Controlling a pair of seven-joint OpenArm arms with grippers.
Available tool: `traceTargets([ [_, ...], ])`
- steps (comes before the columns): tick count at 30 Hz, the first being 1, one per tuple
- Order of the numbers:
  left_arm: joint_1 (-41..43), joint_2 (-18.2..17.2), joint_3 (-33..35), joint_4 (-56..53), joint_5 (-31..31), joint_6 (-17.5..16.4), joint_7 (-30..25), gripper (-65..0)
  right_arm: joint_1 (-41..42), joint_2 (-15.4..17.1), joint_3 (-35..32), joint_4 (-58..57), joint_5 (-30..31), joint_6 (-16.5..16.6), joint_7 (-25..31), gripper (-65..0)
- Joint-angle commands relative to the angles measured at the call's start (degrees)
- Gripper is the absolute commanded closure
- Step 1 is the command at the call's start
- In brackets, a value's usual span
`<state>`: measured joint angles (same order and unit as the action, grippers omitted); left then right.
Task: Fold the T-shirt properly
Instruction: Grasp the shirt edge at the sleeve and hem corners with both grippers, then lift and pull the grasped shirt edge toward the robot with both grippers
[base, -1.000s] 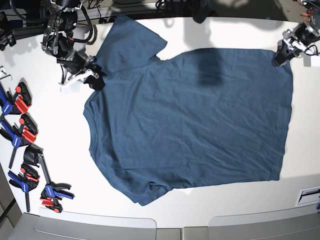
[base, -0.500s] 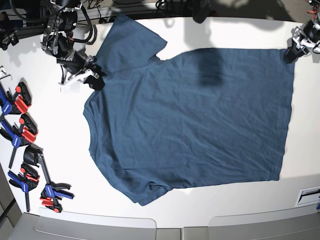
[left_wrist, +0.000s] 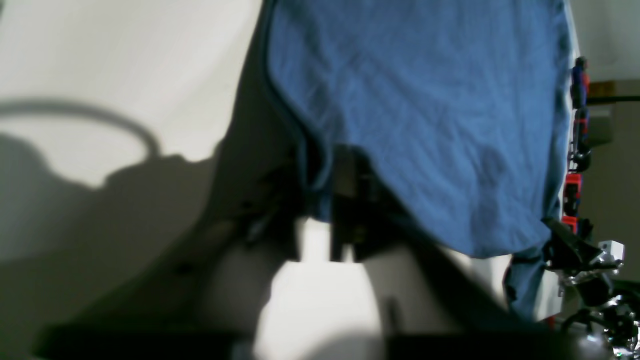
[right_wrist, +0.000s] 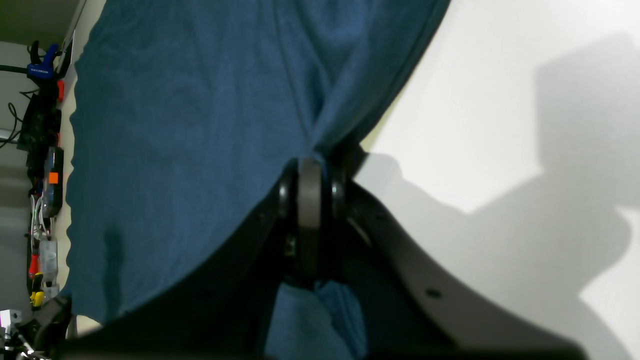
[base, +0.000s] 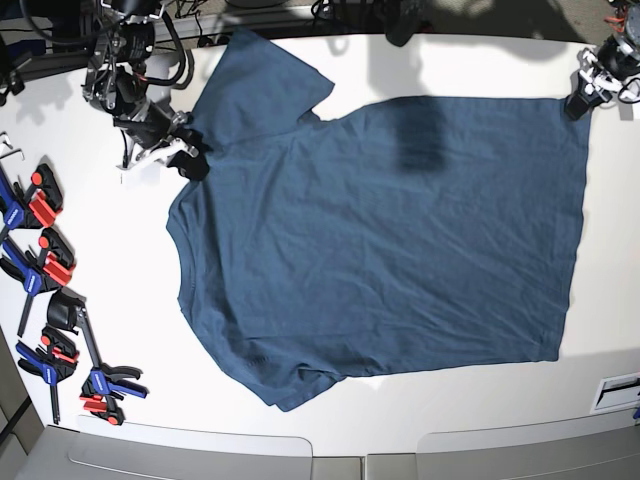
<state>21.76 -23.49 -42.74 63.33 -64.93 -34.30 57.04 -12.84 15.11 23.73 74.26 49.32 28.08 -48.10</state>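
Observation:
The dark teal-blue T-shirt (base: 390, 230) lies spread flat on the white table (base: 120, 270), neck to the left, hem to the right. My left gripper (base: 578, 106) is closing on the shirt's far hem corner at the top right; the left wrist view shows that gripper (left_wrist: 320, 200) closing on the hem of the T-shirt (left_wrist: 425, 110). My right gripper (base: 190, 150) is shut on the shirt at the shoulder, near the far sleeve; the right wrist view shows that gripper (right_wrist: 310, 175) holding bunched cloth of the T-shirt (right_wrist: 190, 130).
Several red-blue-black clamps (base: 45, 265) lie along the table's left edge. Cables and arm bases (base: 130, 40) crowd the far left corner. A white label (base: 617, 390) sits at the near right edge.
My left gripper has moved right and toward the far edge, sliding to the hem corner. The right gripper has stayed in place.

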Motion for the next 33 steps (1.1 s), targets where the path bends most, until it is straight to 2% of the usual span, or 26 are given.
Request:
traceTargets([
  [1, 0.81, -0.66, 0.09, 0.13, 1.92, 1.07, 1.55, 0.0, -0.20, 0.31, -0.02, -0.02, 0.24, -0.83, -1.97, 0.0],
  [9, 0.96, -0.70, 0.02, 0.13, 5.49, 1.07, -1.60, 0.0, -0.20, 0.31, 0.79, 0.42, 0.37, -0.83, -5.40, 0.0],
  [15, 0.96, -0.70, 0.02, 0.13, 5.49, 1.05, -1.38, 0.0, -0.20, 0.33, 7.13, 3.08, 0.68, -0.83, -10.51, 0.0],
  [24, 1.95, -1.36, 0.02, 0.57, 5.25, 1.05, -0.33, 0.0, -0.66, 1.97, 15.28, 4.07, 5.64, 0.37, -15.56, 0.0],
  [30, 7.76, -1.36, -0.09, 7.72, 4.61, 1.01, -0.09, 0.0, -1.70, 3.54, 15.80, 4.11, 7.13, 0.46, -19.61, 0.0],
  [33, 11.41, -1.07, -0.09, 13.40, 4.66, -0.04, -0.07, 0.0, -2.56, 3.78, 15.80, 4.13, 8.44, 0.46, -22.25, 0.0],
])
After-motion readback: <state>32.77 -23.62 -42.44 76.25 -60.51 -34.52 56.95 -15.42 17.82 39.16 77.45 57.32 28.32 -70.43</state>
